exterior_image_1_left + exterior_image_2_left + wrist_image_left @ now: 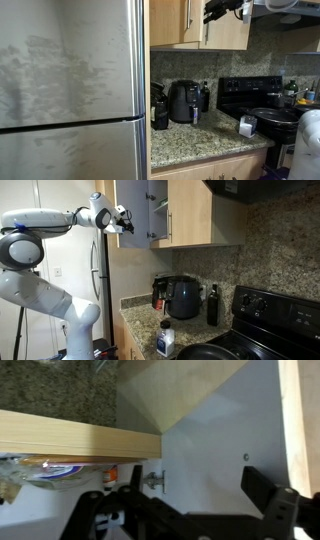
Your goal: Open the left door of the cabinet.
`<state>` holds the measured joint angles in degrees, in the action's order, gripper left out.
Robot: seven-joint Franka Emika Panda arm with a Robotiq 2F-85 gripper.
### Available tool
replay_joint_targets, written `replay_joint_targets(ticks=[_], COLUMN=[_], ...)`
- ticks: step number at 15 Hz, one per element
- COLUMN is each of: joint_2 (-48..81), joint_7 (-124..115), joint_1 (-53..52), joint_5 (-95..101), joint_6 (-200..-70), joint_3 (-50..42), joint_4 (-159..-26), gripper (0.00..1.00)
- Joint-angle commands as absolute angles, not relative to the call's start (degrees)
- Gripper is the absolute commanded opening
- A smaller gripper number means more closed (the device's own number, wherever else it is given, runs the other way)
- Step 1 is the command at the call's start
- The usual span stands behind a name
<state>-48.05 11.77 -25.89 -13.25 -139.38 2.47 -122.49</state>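
A black air fryer (185,102) is seen on a speckled granite countertop (205,148), between a stainless-steel refrigerator (70,80) and a black stove (262,100).

Next to the stove (268,312) I count two black appliances (184,298), one dark bottle (212,305) and one white bottle (166,340) on the granite surface (200,140), one two-door cabinet (205,215) above it, and one refrigerator (70,90) farther along.

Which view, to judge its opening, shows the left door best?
An exterior view: the left door stands swung open beside the gripper. In an exterior view the cabinet is cropped at top; the wrist view shows a close-up of the cabinet's inside and door.
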Motion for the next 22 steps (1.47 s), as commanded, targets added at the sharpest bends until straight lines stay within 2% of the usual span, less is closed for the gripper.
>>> replay_joint_targets(ticks=[1, 8, 13, 18, 22], joint_2=[-49.4, -52.0, -48.8, -43.0, -39.8], joint_7=[14.3, 18.3, 22.1, 20.9, 18.2], joint_1=[-33.2, -42.4, -45.6, -45.4, -54.8], joint_5=[-21.7, -33.8, -37.7, -29.8, -27.0], joint_6=[-140.2, -140.5, -150.0, -166.1, -167.8], joint_3=[1.1, -4.4, -2.3, 1.8, 0.1], joint_4=[-125.4, -129.7, -132.0, -131.7, -131.2], gripper=[1.00, 1.00, 1.00, 1.00, 1.00])
